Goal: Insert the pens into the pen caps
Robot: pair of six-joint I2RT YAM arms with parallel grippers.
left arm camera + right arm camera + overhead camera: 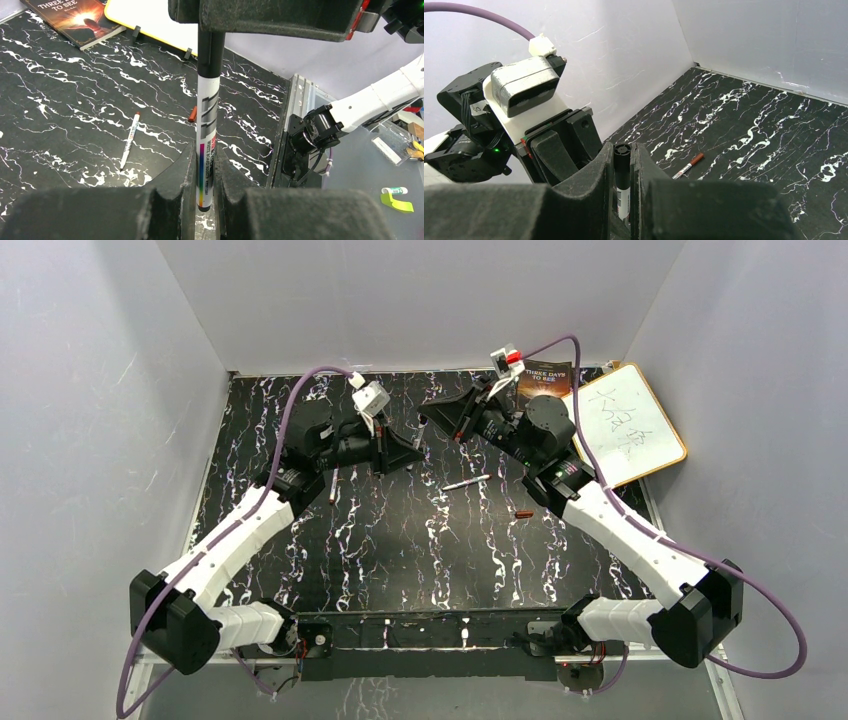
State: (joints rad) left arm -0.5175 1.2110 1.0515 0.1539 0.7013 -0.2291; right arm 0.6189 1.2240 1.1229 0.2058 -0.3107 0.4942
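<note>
Toward ten o'clock on the table [400, 560], beside the left arm, one thin pen [333, 485] lies loose. From the right wrist its end looks reddish-brown, possibly capped.

Near twelve, the left claw [205, 172] is pinched narrow on the barrel of a white pen [207, 115]. A black cap [622, 150] sits over that pen's tip, clamped narrow in the right claw [623, 160]. Whether the cap is fully home cannot be told.

At centre lies another pen [466, 482], uncapped. Toward three o'clock lies a brown cap [523, 513].

Judgement: the step in hand is seating the cap. Keep pen and cap on one line and press straight along the barrel, no twisting. Hold both grips firm until the cap stops, then release one side only.
</note>
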